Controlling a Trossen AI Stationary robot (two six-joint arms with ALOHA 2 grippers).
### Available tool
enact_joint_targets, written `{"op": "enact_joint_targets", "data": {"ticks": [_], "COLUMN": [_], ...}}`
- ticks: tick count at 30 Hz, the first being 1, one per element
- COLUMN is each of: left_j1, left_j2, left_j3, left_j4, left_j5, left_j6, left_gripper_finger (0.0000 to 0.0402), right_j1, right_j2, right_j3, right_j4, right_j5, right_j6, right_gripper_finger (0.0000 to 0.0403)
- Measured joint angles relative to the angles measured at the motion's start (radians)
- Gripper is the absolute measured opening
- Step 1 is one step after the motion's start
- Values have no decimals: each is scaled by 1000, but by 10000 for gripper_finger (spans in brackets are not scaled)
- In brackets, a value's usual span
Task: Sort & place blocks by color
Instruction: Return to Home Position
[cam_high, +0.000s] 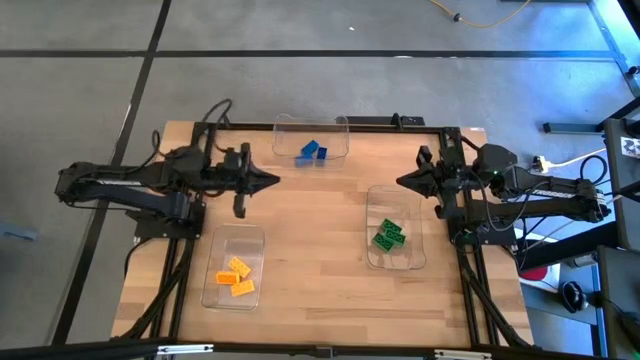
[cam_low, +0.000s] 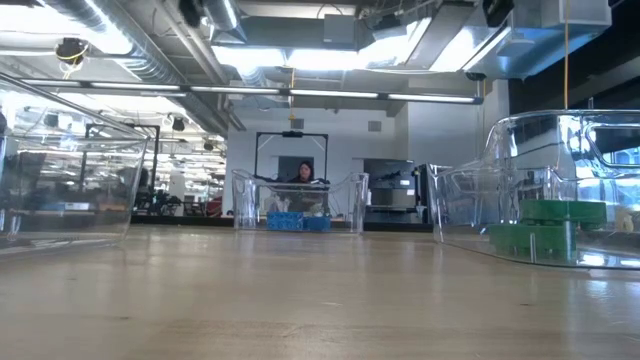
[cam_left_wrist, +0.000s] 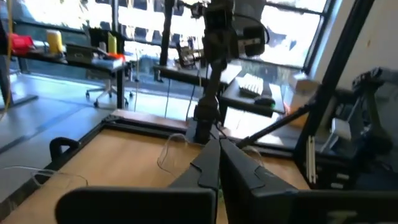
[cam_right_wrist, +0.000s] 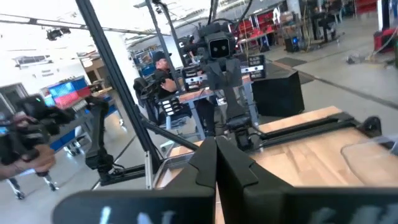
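Three clear trays hold the blocks. The blue blocks (cam_high: 311, 152) lie in the far tray (cam_high: 311, 124), seen far off in the low view (cam_low: 298, 220). Orange-yellow blocks (cam_high: 236, 276) lie in the near-left tray (cam_high: 232, 297). Green blocks (cam_high: 389, 235) lie in the right tray (cam_high: 395, 262), also in the low view (cam_low: 548, 226). My left gripper (cam_high: 275, 180) hovers shut at the table's left, pointing right, raised above the wood. My right gripper (cam_high: 400, 181) hovers shut at the table's right, pointing left. Both hold nothing.
The wooden table (cam_high: 320, 230) sits inside a dark frame (cam_high: 350, 124). Bare wood lies between the three trays in the middle. A person (cam_low: 303, 174) sits far beyond the table's far edge.
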Motion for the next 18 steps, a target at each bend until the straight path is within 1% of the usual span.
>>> {"op": "enact_joint_targets", "data": {"ticks": [6,11,18], "left_j1": [-53,-106,-151], "left_j2": [-191,-329,-529], "left_j3": [-211,-371,-530], "left_j4": [134,150,169], "left_j5": [-60,-113,-150], "left_j6": [-52,-123,-171], "left_gripper_finger": [0,0,0], "right_j1": [0,0,0], "right_j2": [0,0,1], "right_j3": [0,0,0], "right_j4": [-2,-4,-4], "right_j5": [0,0,0], "right_j6": [56,72,75], "right_gripper_finger": [0,0,0]}}
